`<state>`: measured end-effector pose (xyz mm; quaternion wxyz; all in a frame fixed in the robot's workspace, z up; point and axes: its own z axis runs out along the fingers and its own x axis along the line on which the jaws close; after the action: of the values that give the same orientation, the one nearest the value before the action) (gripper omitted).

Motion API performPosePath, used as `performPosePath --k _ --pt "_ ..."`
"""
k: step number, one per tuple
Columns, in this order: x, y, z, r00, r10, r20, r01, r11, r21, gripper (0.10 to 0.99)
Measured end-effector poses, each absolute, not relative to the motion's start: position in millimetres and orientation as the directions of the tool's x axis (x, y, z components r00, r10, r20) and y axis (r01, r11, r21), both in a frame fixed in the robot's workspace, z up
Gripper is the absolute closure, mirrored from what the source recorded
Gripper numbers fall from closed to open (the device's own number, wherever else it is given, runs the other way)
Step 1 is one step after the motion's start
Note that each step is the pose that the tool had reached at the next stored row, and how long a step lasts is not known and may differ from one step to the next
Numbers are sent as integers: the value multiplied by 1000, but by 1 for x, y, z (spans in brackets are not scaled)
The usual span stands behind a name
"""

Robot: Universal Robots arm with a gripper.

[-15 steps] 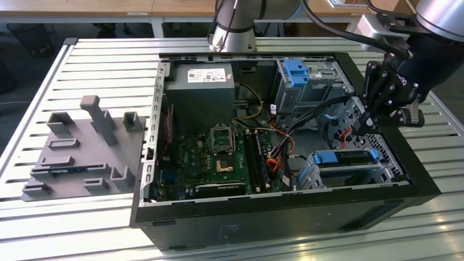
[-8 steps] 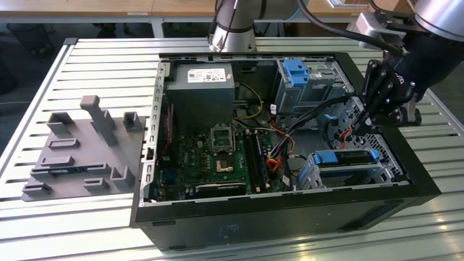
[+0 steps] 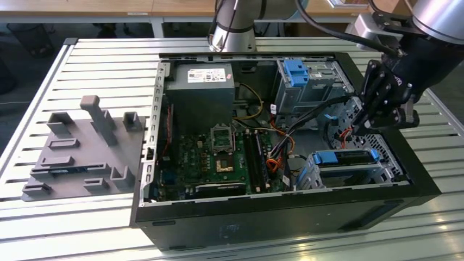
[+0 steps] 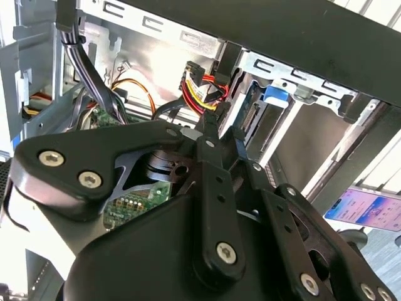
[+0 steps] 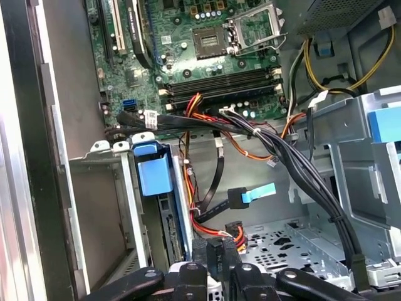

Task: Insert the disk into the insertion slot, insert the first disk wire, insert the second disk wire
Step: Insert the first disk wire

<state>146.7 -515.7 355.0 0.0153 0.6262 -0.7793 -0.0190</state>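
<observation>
Inside low silver perforated metal cage (image 5: 100, 148): blue-framed silver disk (image 5: 153, 179) seated.
Gripper (image 4: 222, 130): jaws narrow, empty, just short of red-wired black plug (image 5: 233, 230) beside cage.
Blue-tipped black cable (image 5: 250, 195): loose, unplugged.

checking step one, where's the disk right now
On the exterior view's right, the disk sits in the low silver cage, close to the gripper.

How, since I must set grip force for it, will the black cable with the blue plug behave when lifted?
The black cable hangs in a loose curve, so it is probably floppy and would sag from wherever it is held. Its blue plug looks like rigid plastic, likely the firmer place to hold. Being thin, it is probably light.
</observation>
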Motion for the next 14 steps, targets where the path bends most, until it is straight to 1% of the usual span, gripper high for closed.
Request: performPosePath --k 14 --pt "147 -512 350 -221 -975 0 -974 221 49 839"
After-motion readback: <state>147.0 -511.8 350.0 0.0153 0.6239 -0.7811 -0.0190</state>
